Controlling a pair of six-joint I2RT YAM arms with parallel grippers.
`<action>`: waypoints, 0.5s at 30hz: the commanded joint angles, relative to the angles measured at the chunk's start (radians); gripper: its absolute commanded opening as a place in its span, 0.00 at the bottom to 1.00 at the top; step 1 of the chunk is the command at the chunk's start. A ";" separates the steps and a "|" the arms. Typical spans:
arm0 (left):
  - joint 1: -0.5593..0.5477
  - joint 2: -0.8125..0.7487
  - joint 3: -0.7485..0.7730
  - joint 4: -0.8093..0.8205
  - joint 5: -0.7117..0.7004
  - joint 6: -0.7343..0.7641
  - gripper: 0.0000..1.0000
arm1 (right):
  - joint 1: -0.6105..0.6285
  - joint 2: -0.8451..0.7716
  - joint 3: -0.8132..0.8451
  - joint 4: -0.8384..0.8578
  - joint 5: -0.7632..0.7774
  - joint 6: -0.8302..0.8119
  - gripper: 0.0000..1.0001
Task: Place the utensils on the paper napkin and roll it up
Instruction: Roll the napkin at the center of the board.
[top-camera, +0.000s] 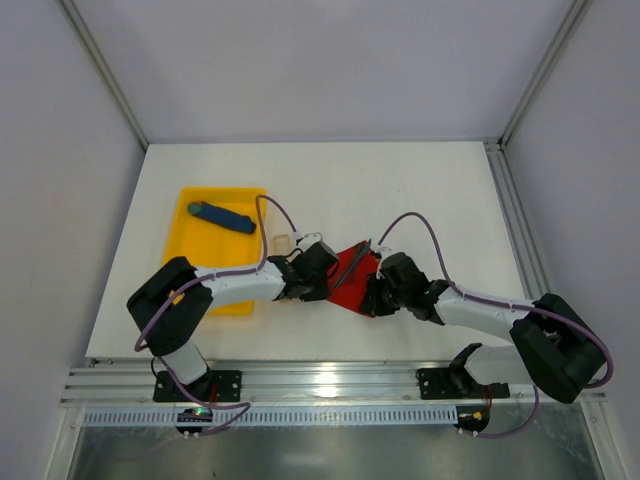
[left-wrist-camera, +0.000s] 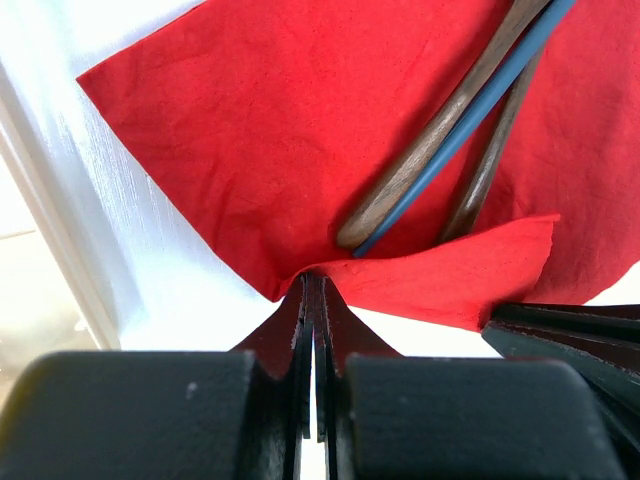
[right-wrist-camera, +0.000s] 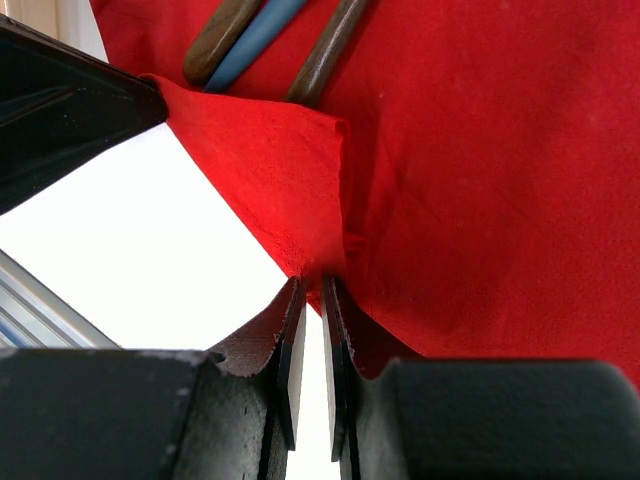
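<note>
Already found the first half done, by the look of it: saw the slim brown wooden utensils (left-wrist-camera: 412, 155) lying on the thin, bright red paper napkin (left-wrist-camera: 280, 120), handles side by side and close to the near edge, with a slender blue rod (left-wrist-camera: 482, 105) laid among them. Located the napkin flat on the white table (top-camera: 420, 190), between the two arms and to the right of the yellow plastic tray (top-camera: 186, 215). Noted a blue stick with a teal end (top-camera: 222, 216) lying in that tray, apart from the job.

Caught the rolling only at its start. Found the left gripper (left-wrist-camera: 312, 285) pinched tight on the near edge of the napkin, no gap between the jaws, red paper nipped at their tips. Found the right gripper (right-wrist-camera: 312, 288) closed nearly as far on the same edge a little further along, a sliver of light showing lower down between the fingers but the paper apparently clamped at the tips. Saw a small flap of that edge raised and folded toward the handle ends, not yet covering them.

Judged the rest outstanding: carrying the fold over the handles, turning it on across the sheet, ending with a narrow roll. Could not tell whether more than two wooden pieces lay there.
</note>
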 joint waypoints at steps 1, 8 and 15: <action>0.011 -0.015 -0.004 -0.011 -0.044 -0.015 0.00 | -0.003 -0.010 -0.027 -0.029 0.009 0.003 0.20; 0.022 -0.010 -0.012 -0.025 -0.057 -0.029 0.00 | -0.003 -0.008 -0.027 -0.028 0.006 0.000 0.20; 0.030 -0.006 -0.010 -0.037 -0.062 -0.033 0.00 | -0.002 -0.007 -0.027 -0.026 0.006 0.002 0.20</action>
